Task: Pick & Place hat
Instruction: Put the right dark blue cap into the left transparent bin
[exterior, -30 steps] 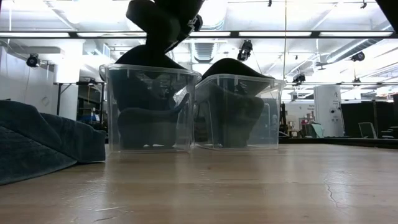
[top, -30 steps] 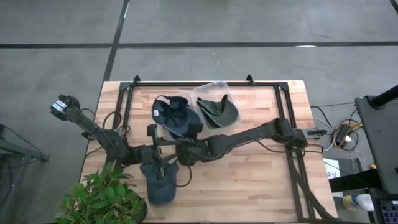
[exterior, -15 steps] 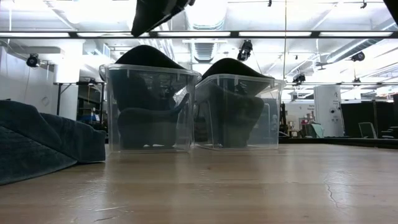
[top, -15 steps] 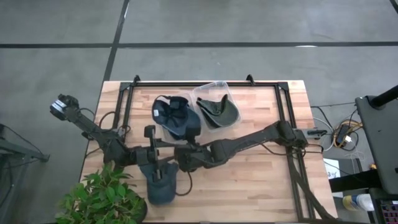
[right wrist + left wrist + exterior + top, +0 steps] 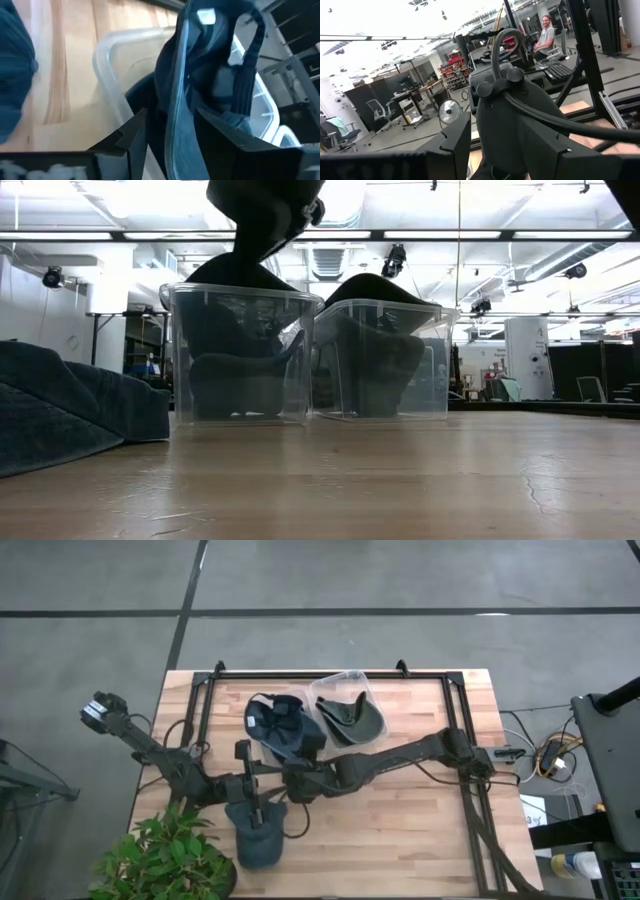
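Two clear plastic bins sit side by side at the back of the wooden slatted table (image 5: 400, 830): the left clear bin (image 5: 262, 708) is piled with dark navy caps (image 5: 283, 730), the right clear bin (image 5: 345, 685) holds an olive-green cap (image 5: 352, 720). One more dark blue fabric cap (image 5: 256, 835) lies loose on the table near the front edge, beside a green leafy potted plant (image 5: 160, 860). The right gripper (image 5: 300, 785) sits just in front of the left bin, and its wrist view looks straight at the navy cap (image 5: 200, 75) draped over the bin's rim (image 5: 107, 50), which lies between its fingers (image 5: 131, 134); whether they pinch it, I can't tell. The left gripper (image 5: 248, 790) hangs over the loose cap, jaws parted, nothing in them that I can see. My read: one cap is being taken out of the left bin. The next move calls for the right gripper to close on the navy cap and lift it.
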Tool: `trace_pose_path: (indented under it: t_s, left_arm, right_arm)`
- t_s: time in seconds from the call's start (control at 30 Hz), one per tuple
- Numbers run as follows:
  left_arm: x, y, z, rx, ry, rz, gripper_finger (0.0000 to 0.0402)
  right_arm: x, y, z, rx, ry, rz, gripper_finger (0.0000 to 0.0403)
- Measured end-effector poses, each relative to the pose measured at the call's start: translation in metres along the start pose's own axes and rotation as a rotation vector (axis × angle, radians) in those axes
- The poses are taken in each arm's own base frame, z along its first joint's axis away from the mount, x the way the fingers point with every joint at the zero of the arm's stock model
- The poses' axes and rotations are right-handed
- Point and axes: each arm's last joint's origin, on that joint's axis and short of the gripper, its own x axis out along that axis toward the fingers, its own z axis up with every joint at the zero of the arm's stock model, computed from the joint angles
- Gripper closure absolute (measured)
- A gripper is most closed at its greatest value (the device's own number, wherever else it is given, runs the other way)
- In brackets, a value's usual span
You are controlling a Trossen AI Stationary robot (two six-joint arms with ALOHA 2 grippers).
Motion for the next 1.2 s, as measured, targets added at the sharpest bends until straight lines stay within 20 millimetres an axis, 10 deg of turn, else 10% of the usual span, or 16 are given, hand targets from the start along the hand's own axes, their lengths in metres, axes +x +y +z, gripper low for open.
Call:
trace_pose_path:
  t_s: [0.23, 0.43, 1.2]
  left_arm:
    - [0.000, -0.001, -0.001, 0.007, 0.006, -0.004, 0.0248]
    - [0.000, 0.000, -0.001, -0.002, 0.001, 0.006, 0.0248]
    - [0.000, 0.002, 0.003, -0.026, -0.025, 0.030, 0.0248]
  right_arm:
    - [0.007, -0.003, -0.007, -0.032, 0.029, -0.053, 0.0280]
    - [0.006, -0.007, -0.005, -0.120, 0.026, -0.154, 0.0382]
    - [0.000, -0.015, 0.006, -0.372, 0.093, -0.685, 0.0393]
